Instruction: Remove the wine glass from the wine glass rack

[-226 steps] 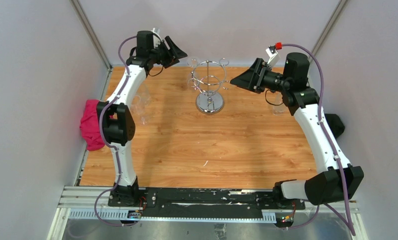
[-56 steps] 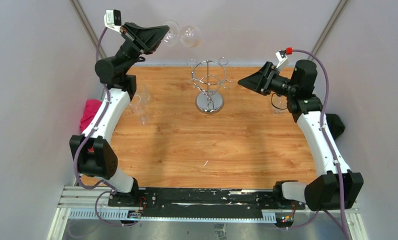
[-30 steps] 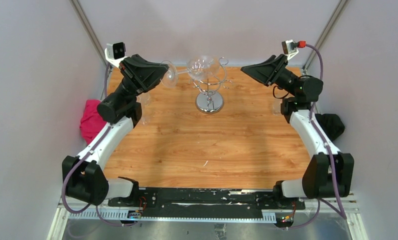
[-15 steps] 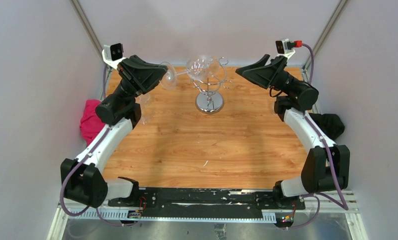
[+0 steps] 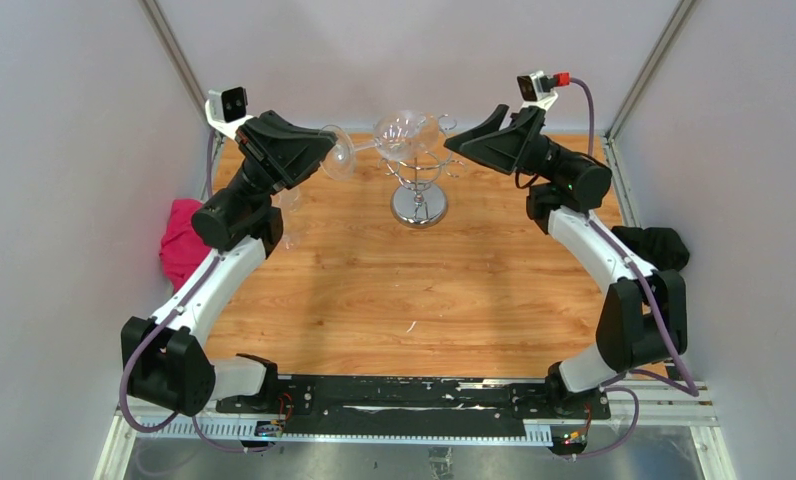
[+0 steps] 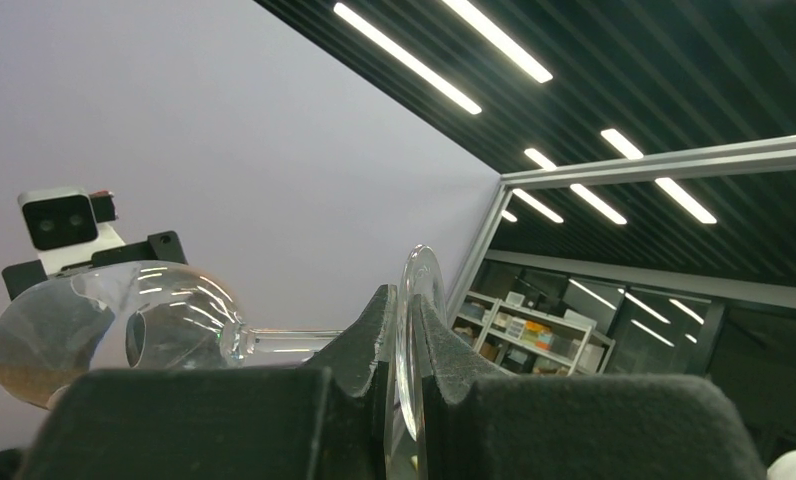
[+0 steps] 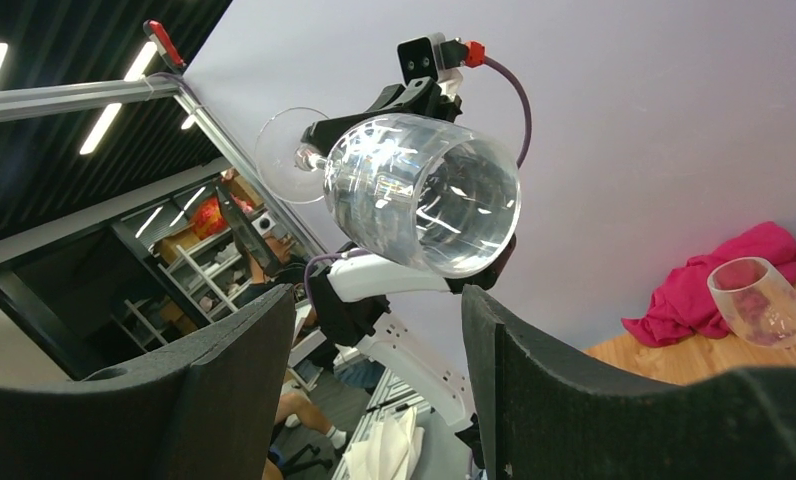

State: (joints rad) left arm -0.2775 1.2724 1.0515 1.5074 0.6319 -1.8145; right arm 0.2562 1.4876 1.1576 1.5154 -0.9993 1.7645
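My left gripper is shut on the round foot of the clear wine glass and holds it on its side in the air. In the top view its bowl overlaps the ring top of the chrome wine glass rack. In the left wrist view the foot is pinched edge-on between the jaws of the left gripper, and the bowl lies to the left. My right gripper hangs open just right of the bowl. Its wrist view has the bowl above and beyond the right gripper, untouched.
A pink cloth lies at the table's left edge, with other clear glasses beside it; one glass shows in the right wrist view. A black cloth lies at the right edge. The rack's mirrored base stands on the wooden table.
The right gripper has swung left, close to the glass bowl. The left gripper and the glass have hardly moved in the last second; before that they went up.
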